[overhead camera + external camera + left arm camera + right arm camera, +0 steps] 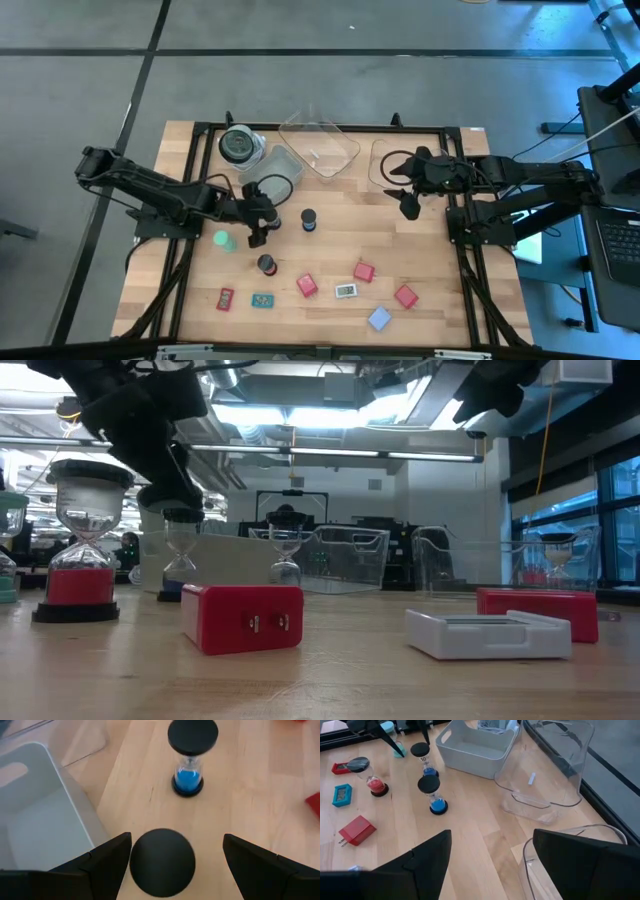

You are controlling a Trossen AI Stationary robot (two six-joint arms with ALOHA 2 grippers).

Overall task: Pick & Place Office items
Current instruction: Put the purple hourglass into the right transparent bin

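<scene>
Nearest the low camera, a red plug adapter (243, 618) stands on the wooden desk (330, 680), with a white flat rectangular piece (488, 632) and another red block (537, 613) to its side. Behind them stand hourglass timers: one with red sand (79, 543), one with blue sand (180, 555), and a clear-looking one (285, 550). From above, the left pincer (257, 222) hangs at the desk's middle-left with its fingers spread wide; in its wrist view a black timer cap (162, 862) sits between the two fingers (107, 857), with a clear gap only on the right side, so nothing is gripped. A second blue-sand timer (189, 757) stands apart beyond it. The right pincer (405, 201) hovers over the desk's right rear, near a clear plastic tray (322, 144); its fingers stand partly apart and hold nothing. A grey bin (477, 749) lies beside the clear trays, and a round jar with a dark lid (238, 144) stands at the rear left. Along the near edge lie the other office items: a small red flat piece (225, 298), a teal rectangle (262, 300), red blocks (307, 286), a white rectangle (346, 291) and a pale-blue one (379, 318). A teal-topped piece (224, 240) lies just left of the left pincer.
</scene>
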